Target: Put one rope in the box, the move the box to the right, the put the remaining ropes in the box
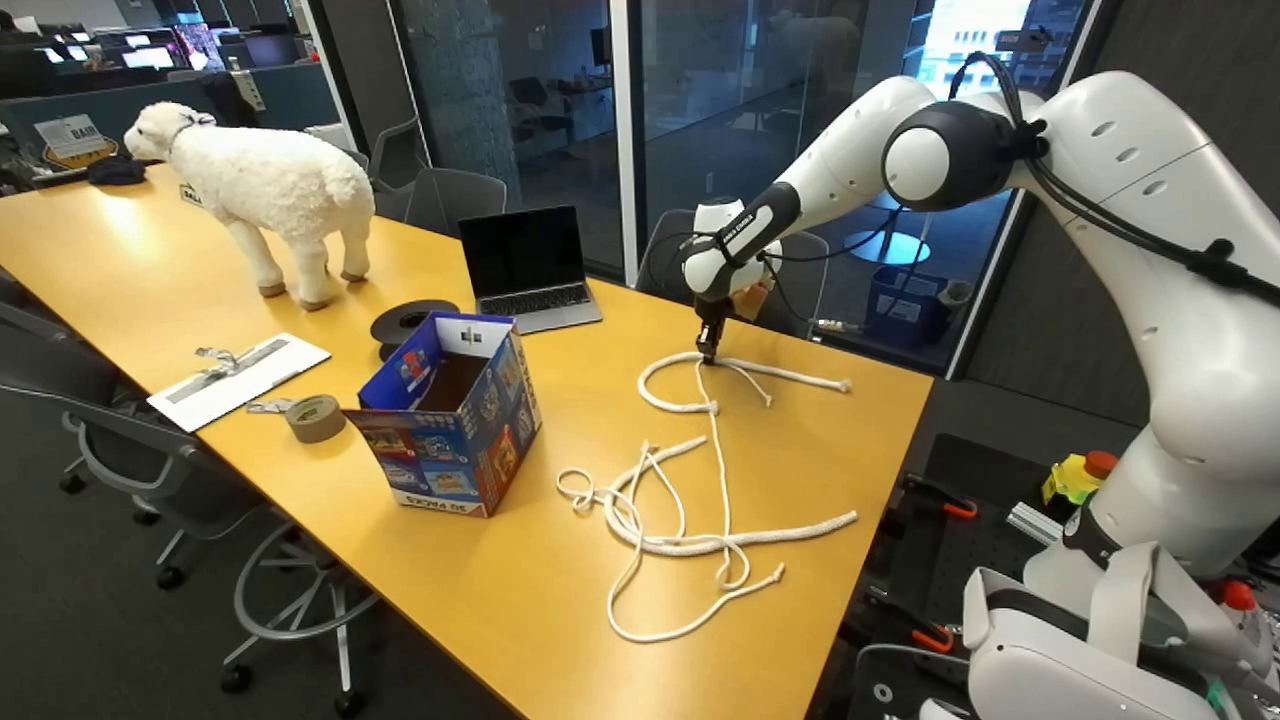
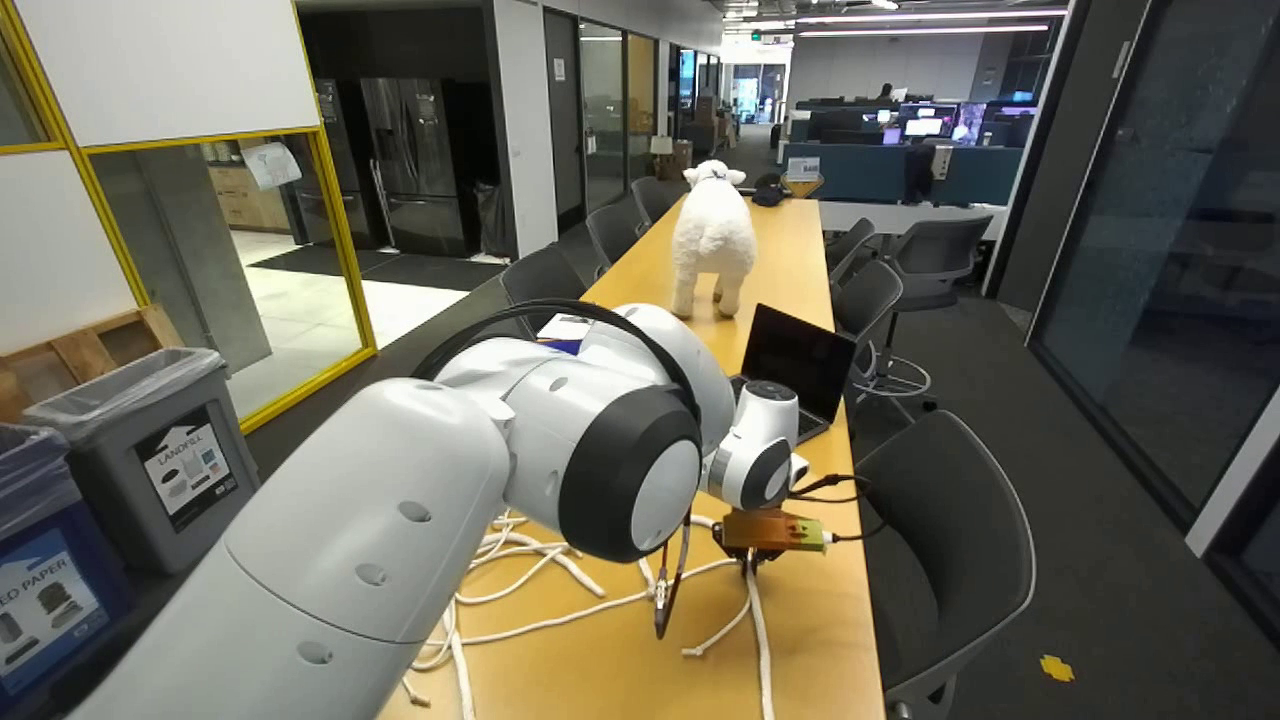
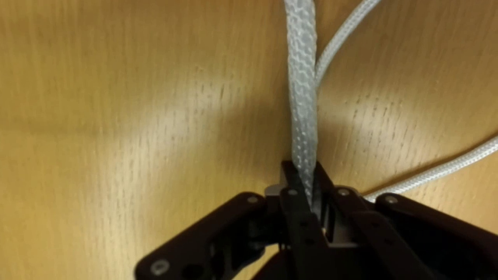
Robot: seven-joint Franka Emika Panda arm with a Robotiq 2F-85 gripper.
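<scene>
The jaws pinch 1 thick white rope [image 3: 303, 89] at the table [image 1: 590, 412], apart from the open box [image 1: 507, 410].

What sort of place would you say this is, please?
Most likely an open-plan office: chairs line a long table, a laptop stands open on it, and lit monitors show beyond a low partition in the background.

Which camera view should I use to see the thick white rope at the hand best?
The wrist view: the thick white rope runs close up into the hand, its weave plain, though it leaves the picture at the top. Both exterior views also show it at the hand, but small, so the contact is harder to judge.
</scene>
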